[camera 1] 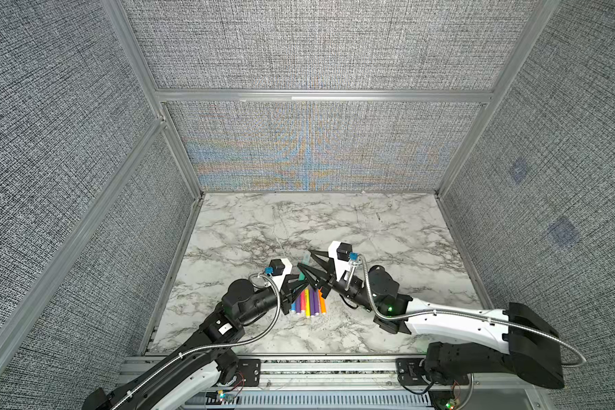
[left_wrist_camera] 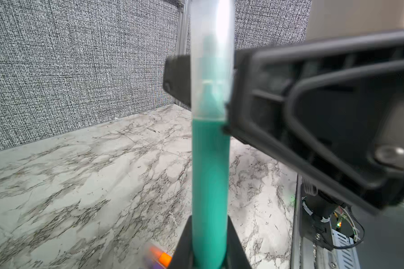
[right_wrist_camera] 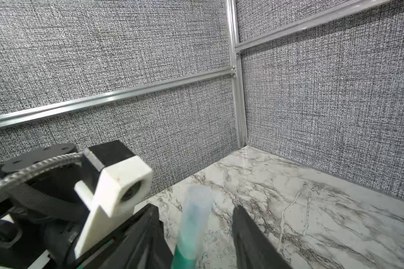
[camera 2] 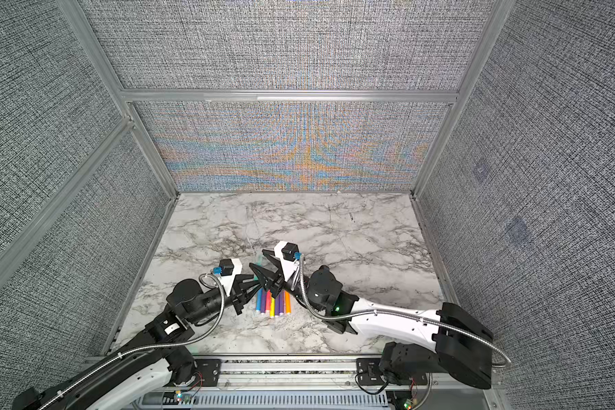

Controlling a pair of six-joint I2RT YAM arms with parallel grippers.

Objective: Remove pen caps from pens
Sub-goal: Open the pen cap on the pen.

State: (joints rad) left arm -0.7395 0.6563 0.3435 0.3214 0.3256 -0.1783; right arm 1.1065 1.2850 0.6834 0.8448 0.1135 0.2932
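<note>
My left gripper (left_wrist_camera: 209, 223) is shut on the body of a green pen (left_wrist_camera: 209, 177), held above the marble and pointing toward the back. In a top view the left gripper (camera 1: 296, 283) sits just left of the pens lying on the table. The pen's clear cap (left_wrist_camera: 211, 69) is on its tip. My right gripper (right_wrist_camera: 195, 207) stands open, one finger on each side of the pen cap (right_wrist_camera: 195, 216), with a gap showing on both sides. Both top views show the right gripper (camera 1: 304, 258) (camera 2: 257, 258) at the capped end. Several more pens (camera 1: 308, 301) (camera 2: 273, 301) lie side by side below the grippers.
The marble table (camera 1: 370, 230) is fenced by grey fabric walls on aluminium posts (camera 1: 178, 156) at left, back and right. A metal rail (camera 1: 327, 369) carrying both arm bases runs along the front edge. The two arms meet near the table's front middle.
</note>
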